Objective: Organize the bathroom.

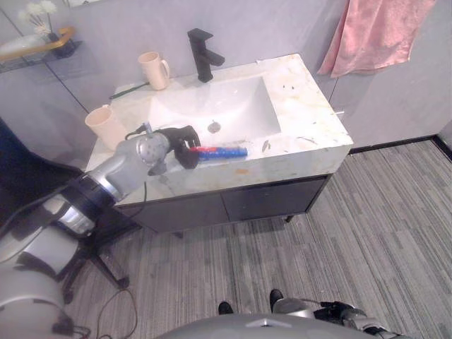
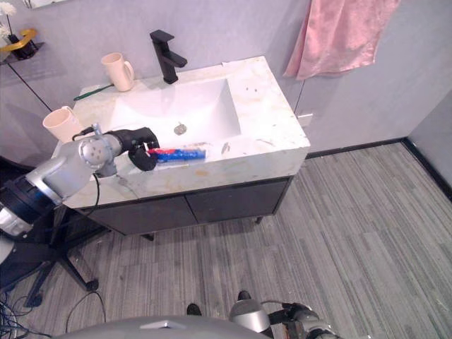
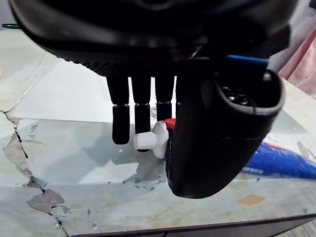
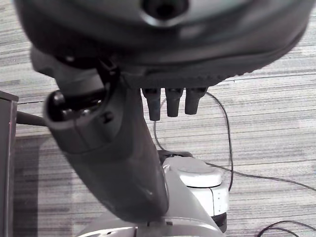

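Observation:
A red and blue toothpaste tube [image 1: 224,151] with a white cap [image 3: 147,141] lies along the front edge of the marble counter [image 1: 307,116], just before the white basin [image 1: 212,106]. My left hand [image 1: 182,145] is at the tube's cap end. Its fingers [image 3: 121,123] stand behind the cap and its thumb [image 3: 217,133] presses over the tube's front, pinching it between them. My right hand [image 4: 113,148] hangs low over the floor with relaxed fingers, holding nothing.
Two beige cups stand on the counter, one [image 1: 154,69] by the black faucet [image 1: 203,53], one [image 1: 104,126] at the left edge. A green toothbrush [image 1: 131,90] lies near the back. A pink towel [image 1: 374,32] hangs at the right.

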